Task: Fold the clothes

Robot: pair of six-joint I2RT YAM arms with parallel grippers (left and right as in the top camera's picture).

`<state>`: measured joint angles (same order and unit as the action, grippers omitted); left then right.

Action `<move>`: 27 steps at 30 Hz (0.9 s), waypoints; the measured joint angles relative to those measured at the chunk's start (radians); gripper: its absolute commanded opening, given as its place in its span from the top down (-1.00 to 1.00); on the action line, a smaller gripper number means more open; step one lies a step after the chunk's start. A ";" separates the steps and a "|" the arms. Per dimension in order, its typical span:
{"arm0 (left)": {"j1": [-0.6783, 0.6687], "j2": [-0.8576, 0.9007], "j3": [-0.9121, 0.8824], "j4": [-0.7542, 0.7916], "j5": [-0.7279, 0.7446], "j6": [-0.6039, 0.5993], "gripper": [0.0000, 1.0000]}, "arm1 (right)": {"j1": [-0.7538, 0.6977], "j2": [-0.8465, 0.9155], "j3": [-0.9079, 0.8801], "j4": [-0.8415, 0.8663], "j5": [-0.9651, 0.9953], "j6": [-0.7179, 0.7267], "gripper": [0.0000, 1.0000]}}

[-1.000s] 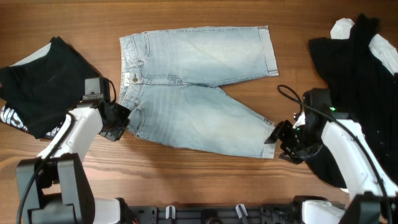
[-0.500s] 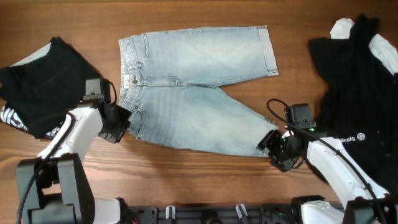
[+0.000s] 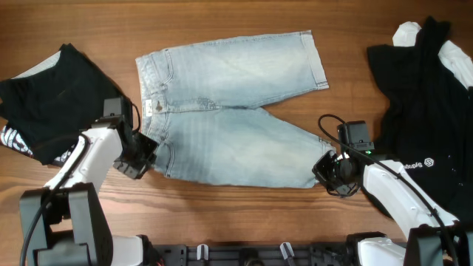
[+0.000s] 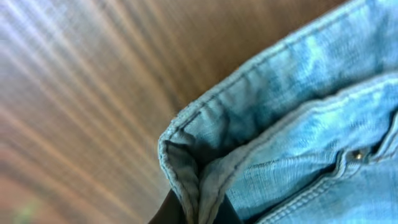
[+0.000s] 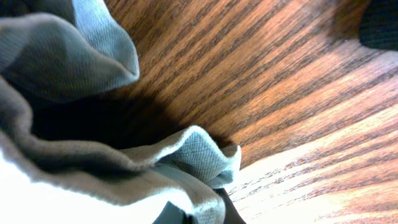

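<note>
Light-blue denim shorts (image 3: 229, 111) lie spread on the wooden table, waistband to the left and both legs pointing right. My left gripper (image 3: 148, 151) is shut on the waistband's near corner (image 4: 186, 168); the doubled denim edge is pinched between its dark fingers. At the near leg's hem, my right gripper (image 3: 325, 171) is shut on the cloth (image 5: 199, 180), which bunches up between the fingers. Black tops lie on either side: one (image 3: 52, 103) at far left, another (image 3: 429, 111) at far right.
The black top at right has white fabric (image 3: 406, 33) showing at its upper edge. A black cable (image 3: 332, 122) loops beside my right arm. Bare wood shows in front of the shorts (image 3: 236, 214).
My right gripper has slid onto the near leg's hem and shut on it. The shorts have shifted slightly left, and the near leg's hem has bunched.
</note>
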<state>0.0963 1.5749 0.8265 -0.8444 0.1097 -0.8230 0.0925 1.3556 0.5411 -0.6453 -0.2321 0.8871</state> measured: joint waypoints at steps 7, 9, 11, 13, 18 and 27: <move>0.000 -0.154 0.028 -0.189 0.003 0.097 0.92 | -0.043 -0.031 0.114 -0.232 -0.029 -0.109 0.90; -0.002 -0.250 0.066 -0.235 0.011 0.126 0.92 | -0.069 -0.063 0.200 -0.301 -0.024 -0.146 0.88; -0.004 -0.327 0.097 -0.273 0.017 0.136 0.92 | -0.094 -0.097 0.296 -0.371 -0.013 -0.186 0.85; -0.005 -0.425 0.130 -0.302 0.023 0.142 0.92 | -0.117 -0.139 0.409 -0.415 -0.005 -0.241 0.82; -0.006 -0.573 0.160 -0.318 0.053 0.149 0.92 | -0.128 -0.176 0.585 -0.419 -0.002 -0.345 0.78; -0.006 -0.456 0.161 -0.048 0.070 0.130 0.92 | -0.128 -0.056 0.600 -0.204 -0.006 -0.443 0.76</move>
<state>0.0906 1.1191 0.9871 -0.8921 0.1795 -0.6933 -0.0357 1.2991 1.1416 -0.8490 -0.2386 0.4438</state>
